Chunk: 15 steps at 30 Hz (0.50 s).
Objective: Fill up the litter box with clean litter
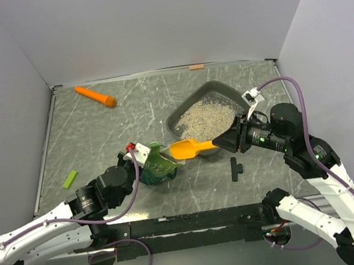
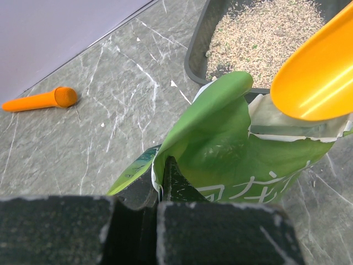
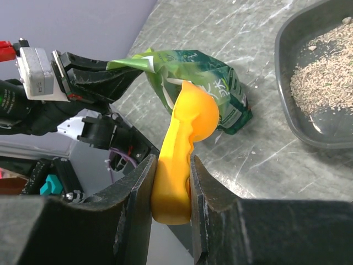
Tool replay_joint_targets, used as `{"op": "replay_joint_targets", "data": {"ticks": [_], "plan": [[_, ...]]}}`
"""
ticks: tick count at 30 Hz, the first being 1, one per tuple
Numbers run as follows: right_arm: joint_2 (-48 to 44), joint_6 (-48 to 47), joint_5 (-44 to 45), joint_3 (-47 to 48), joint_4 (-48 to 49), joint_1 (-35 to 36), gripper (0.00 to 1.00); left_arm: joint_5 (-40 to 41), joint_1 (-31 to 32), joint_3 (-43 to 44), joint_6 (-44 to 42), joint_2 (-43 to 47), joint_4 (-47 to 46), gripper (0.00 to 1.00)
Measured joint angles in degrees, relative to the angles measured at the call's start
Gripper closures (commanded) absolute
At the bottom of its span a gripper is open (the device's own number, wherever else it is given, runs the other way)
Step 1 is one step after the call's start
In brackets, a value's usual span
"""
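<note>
Scoop (image 1: 189, 148) level in right fingers (image 3: 135, 210), forearm (image 1: 316, 155) low, bowl at bag (image 1: 157, 168) mouth.

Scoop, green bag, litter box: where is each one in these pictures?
orange scoop (image 1: 183, 149), top view, on its bowl.
green bag (image 2: 216, 138), left wrist view, on its open flap.
litter box (image 1: 218, 88), top view, on its far wall.

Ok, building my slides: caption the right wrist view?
Right hand holds the orange scoop at the green bag, gripped by the left hand, beside the litter box.

One litter box (image 1: 218, 90), one green bag (image 1: 158, 169), one scoop (image 1: 186, 149) — one carrot (image 1: 96, 96).
</note>
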<state>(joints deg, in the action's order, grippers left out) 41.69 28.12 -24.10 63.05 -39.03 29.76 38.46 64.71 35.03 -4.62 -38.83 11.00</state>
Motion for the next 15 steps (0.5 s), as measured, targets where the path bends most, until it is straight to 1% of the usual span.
{"op": "replay_joint_targets", "data": {"ticks": [9, 15], "plan": [[1.2, 2.3, 0.0, -2.5, 2.8, 1.9, 1.0, 0.0, 0.0, 0.0, 0.0, 0.1, 0.0, 0.99], [6.2, 2.5, 2.1, -2.5, 4.9, 6.1, 1.0, -0.3, 0.0, 0.0, 0.0, 0.0, 0.0, 0.99]]}}
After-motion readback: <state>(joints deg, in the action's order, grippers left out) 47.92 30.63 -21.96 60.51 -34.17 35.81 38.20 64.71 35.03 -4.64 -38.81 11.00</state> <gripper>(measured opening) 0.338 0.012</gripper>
